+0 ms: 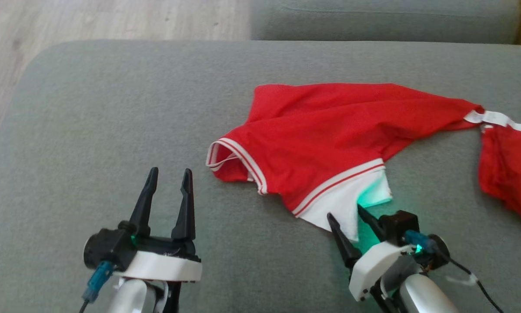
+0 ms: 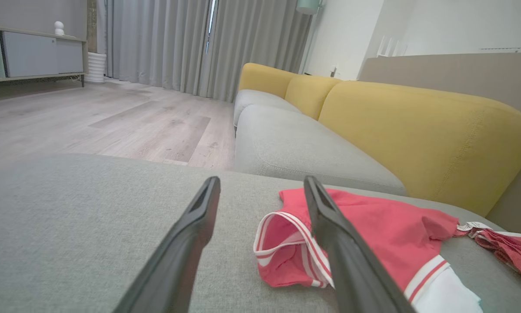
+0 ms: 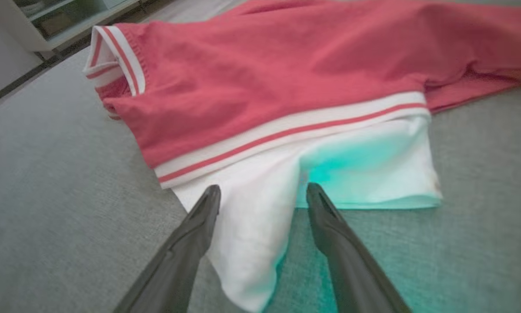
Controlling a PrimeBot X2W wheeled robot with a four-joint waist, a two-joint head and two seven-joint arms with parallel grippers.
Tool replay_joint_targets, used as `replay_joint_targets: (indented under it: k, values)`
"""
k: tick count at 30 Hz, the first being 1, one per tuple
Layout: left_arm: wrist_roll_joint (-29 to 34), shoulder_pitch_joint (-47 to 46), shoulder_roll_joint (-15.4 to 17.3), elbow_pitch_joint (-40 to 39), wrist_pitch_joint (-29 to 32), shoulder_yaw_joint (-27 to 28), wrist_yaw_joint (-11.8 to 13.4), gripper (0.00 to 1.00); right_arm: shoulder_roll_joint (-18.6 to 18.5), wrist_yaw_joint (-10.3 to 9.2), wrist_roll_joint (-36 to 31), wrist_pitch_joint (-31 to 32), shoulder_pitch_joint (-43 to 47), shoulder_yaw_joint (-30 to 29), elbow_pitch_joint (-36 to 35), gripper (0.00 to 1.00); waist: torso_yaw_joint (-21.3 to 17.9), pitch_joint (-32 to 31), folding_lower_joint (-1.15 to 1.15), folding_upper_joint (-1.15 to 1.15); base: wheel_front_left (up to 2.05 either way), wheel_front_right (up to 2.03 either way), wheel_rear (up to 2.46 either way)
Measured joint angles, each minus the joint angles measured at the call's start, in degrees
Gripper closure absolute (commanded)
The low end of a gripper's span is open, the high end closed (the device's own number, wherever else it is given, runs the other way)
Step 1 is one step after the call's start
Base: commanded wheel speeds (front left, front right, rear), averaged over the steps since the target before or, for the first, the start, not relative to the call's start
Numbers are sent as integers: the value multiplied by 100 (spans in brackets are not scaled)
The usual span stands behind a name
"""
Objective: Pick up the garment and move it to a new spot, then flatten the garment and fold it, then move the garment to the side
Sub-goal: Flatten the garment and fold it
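The garment (image 1: 325,130) is a red shirt with white striped trim and a white panel, lying crumpled on the grey cushion (image 1: 112,113). Its striped sleeve cuff (image 1: 236,163) points toward my left side. My right gripper (image 1: 346,212) is open, its fingers straddling the tip of the white panel (image 3: 260,204), low over the cushion. In the right wrist view the right gripper (image 3: 262,191) has white cloth between its fingers. My left gripper (image 1: 170,174) stands open over bare cushion, left of the cuff. In the left wrist view the garment (image 2: 373,230) lies just beyond the left gripper (image 2: 260,184).
More red cloth (image 1: 510,169) with a white label lies at the cushion's right edge. A second grey seat (image 1: 382,19) lies behind, with yellow backrests (image 2: 421,130). Wooden floor (image 1: 112,19) lies off the far left. The cushion's left half is bare.
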Motion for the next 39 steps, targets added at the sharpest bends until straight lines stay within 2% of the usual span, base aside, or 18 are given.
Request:
replay_joint_targets:
  k: [4,5,6,7,10,15,19,24,29,35,39]
  values:
    - [0,0,0,15,0,-43,1,0,-1,0,314,201,-241,116,537,0,152,29,0,0,0,0,0]
    - [0,0,0,15,0,-43,1,0,-1,0,390,203,-310,164,627,7,172,33,0,0,0,0,0]
    - [0,0,0,15,0,-43,1,0,-2,0,449,207,-389,226,705,76,184,32,0,0,0,0,0]
    - [0,0,0,15,0,-43,1,0,-3,0,520,207,-468,263,782,100,188,26,0,0,0,0,0]
    - [0,2,0,20,0,-37,3,0,-8,0,666,154,-641,366,976,100,168,-21,0,0,0,0,0]
    - [1,7,0,22,0,14,7,0,-8,0,870,-430,-647,378,957,100,66,-154,0,0,0,0,0]
    - [1,21,0,20,0,70,13,0,-7,0,904,-888,-672,214,656,100,-36,-269,0,0,0,0,0]
    - [1,60,0,5,0,90,52,0,-8,0,876,-1120,-753,-148,19,100,-146,-396,-1,0,0,0,0]
    - [0,159,0,-22,0,92,54,0,-9,0,755,-1149,-728,-368,-620,100,-176,-389,-1,0,0,0,0]
    - [-31,137,0,-74,0,45,55,0,-9,0,291,-1095,-787,-672,-1183,100,-19,-288,-1,0,0,0,0]
    - [-130,120,0,-85,0,-90,59,0,-12,0,-93,-771,-1399,-916,-1249,100,200,-199,0,0,0,0,0]
